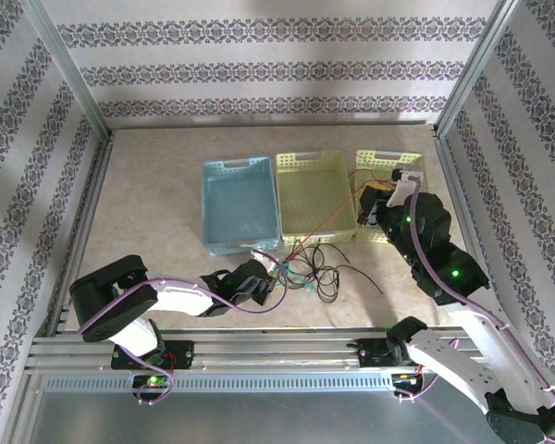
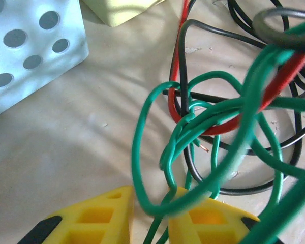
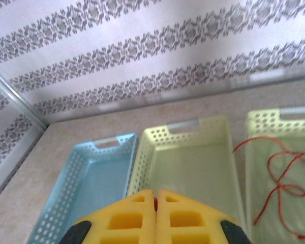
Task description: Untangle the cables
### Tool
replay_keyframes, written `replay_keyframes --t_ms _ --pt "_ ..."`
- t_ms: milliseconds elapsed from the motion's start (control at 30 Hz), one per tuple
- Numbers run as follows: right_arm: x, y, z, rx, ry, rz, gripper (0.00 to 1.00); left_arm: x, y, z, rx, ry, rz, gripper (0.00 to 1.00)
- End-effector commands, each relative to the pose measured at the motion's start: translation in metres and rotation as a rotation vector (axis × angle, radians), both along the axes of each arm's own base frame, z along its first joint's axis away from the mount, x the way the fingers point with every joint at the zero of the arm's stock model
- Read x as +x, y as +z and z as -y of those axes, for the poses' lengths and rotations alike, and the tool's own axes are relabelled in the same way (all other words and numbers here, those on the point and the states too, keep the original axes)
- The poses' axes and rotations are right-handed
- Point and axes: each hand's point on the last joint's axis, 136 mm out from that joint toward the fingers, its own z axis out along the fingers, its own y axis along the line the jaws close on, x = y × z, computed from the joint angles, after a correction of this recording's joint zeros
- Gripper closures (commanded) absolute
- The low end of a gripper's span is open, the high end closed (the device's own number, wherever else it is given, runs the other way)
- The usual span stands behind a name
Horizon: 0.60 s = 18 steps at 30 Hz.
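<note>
1. Top view: the cables point(image 1: 316, 270) lie tangled on the bench point(image 1: 157, 203), just in front of the baskets. The left claw point(image 1: 276, 270) is at the tangle, and the right claw point(image 1: 368, 211) is at the right yellow basket point(image 1: 388, 157).
2. Left wrist view: the left claw point(image 2: 151, 192) is narrowly parted, with the green cable point(image 2: 142, 127) looping through the gap. The red cable point(image 2: 282, 81) and black cable point(image 2: 213, 31) cross beyond it.
3. Right wrist view: the right claw point(image 3: 156, 195) is pressed closed with a red sliver in its seam. More red cable point(image 3: 277, 187) lies in that basket.

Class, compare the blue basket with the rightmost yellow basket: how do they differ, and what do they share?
The blue basket is pale blue, the rightmost yellow basket pale yellow. The blue basket stands at the row's left end, the rightmost yellow basket at its right end. The blue basket looks empty; loops of red cable lie in the rightmost yellow basket. Both are rectangular with perforated walls and handle slots.
</note>
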Motion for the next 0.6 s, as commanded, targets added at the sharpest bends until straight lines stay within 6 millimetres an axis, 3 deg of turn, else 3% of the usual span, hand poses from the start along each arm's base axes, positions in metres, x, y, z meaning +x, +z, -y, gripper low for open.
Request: replay_keyframes --t_ms 0,200,367,467,567 --pt "-0.003 0.054 0.030 -0.017 -0.130 0.162 1.00 -0.018 -0.035 -0.028 0.129 0.012 -0.088 0.78" --pt "-0.013 0.115 0.051 -0.038 -0.207 0.326 1.00 -0.020 -0.041 -0.029 0.138 0.014 -0.100 0.86" --pt "-0.014 0.153 0.068 -0.069 -0.278 0.414 1.00 -0.020 -0.043 -0.029 0.142 0.016 -0.103 0.93" --pt "0.000 0.158 0.082 -0.102 -0.348 0.396 1.00 -0.020 -0.043 -0.029 0.144 0.014 -0.100 0.93" --pt "0.024 0.145 0.093 -0.110 -0.390 0.343 1.00 -0.018 -0.041 -0.029 0.143 0.013 -0.094 0.93"
